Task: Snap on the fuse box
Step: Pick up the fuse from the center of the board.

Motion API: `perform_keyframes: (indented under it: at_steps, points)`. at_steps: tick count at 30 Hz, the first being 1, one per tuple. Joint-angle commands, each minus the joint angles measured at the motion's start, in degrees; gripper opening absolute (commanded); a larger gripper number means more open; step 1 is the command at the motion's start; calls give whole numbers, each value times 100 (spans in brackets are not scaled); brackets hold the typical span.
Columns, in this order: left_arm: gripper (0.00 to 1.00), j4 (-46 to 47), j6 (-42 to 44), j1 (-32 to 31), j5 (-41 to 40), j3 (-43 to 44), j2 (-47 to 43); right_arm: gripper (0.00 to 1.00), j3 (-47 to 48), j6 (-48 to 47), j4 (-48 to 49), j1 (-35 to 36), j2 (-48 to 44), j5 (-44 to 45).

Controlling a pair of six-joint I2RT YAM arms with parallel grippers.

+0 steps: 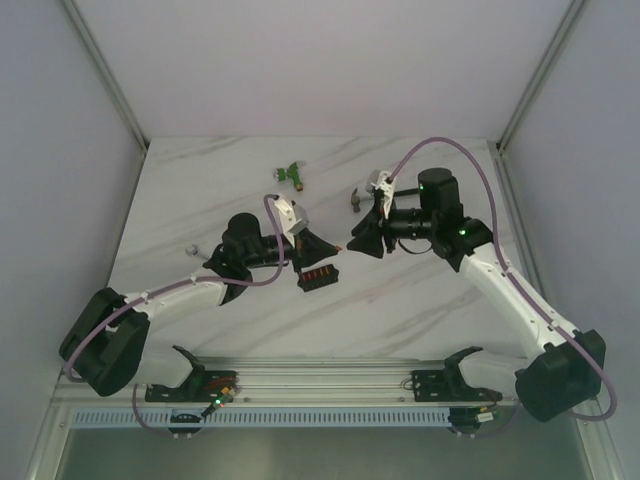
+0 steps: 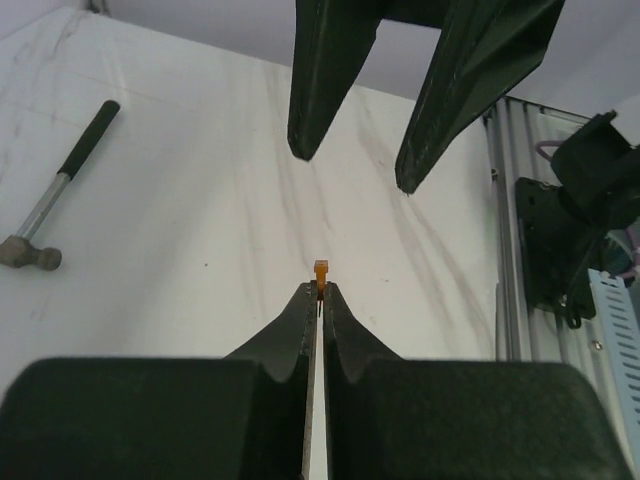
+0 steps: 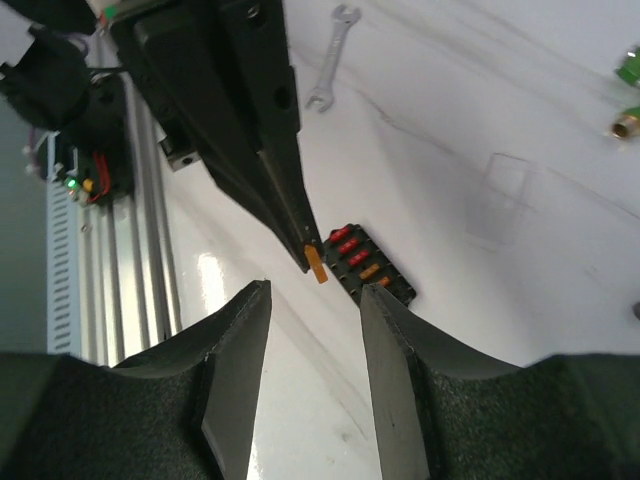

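1. From the top view, the fuse box [image 1: 318,277] is lying on the marble table [image 1: 200,190], its row of red-orange fuses facing up. The left gripper [image 1: 322,247] is hovering just behind the fuse box. The right gripper [image 1: 358,241] is hanging just behind and to the right of the fuse box, facing the left one. A hammer [image 1: 355,201] is lying farther back on the right, and a green piece [image 1: 293,175] is sitting well behind the fuse box. How the jaws are standing is too small to tell in this view.

2. From the left wrist view, the left gripper's jaws are pressing together on a tiny orange fuse [image 2: 321,270], which is sticking out past their tips. The right gripper's two dark fingers [image 2: 320,90] are hanging apart just beyond it.

3. From the right wrist view, the right gripper's jaws are standing apart with nothing between them. The fuse box is lying just beyond them. The left gripper is holding the orange fuse just left of the fuse box. A clear lid [image 3: 505,195] is lying to the right of the fuse box, and a wrench [image 3: 330,55] is lying well beyond it.
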Motion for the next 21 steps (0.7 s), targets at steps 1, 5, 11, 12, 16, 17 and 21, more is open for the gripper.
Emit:
perform_keyframes:
  at_steps: [1, 5, 11, 12, 16, 17, 21]
  points:
    - [4, 59, 32, 48, 682, 151, -139, 48, 173, -745, -296, -10, -10, -888]
    - [4, 316, -206, 48, 829, 116, -162, 45, 129, -907, -286, 0, 48, -1154]
    - [5, 864, -678, 45, 1011, 61, -89, 40, 186, -1005, -375, 56, 250, -1264]
    - [5, 902, -708, 47, 1014, 64, -79, 40, 197, -1034, -413, 62, 274, -1285]
    - [5, 1149, -892, 48, 1086, 41, -34, 36, 213, -1094, -446, 79, 323, -1411]
    - [5, 1201, -944, 52, 1121, 41, -12, 35, 217, -1102, -443, 85, 327, -1428]
    - [5, 1345, -1050, 39, 1148, 54, 52, 31, 247, -1128, -451, 117, 382, -1492]
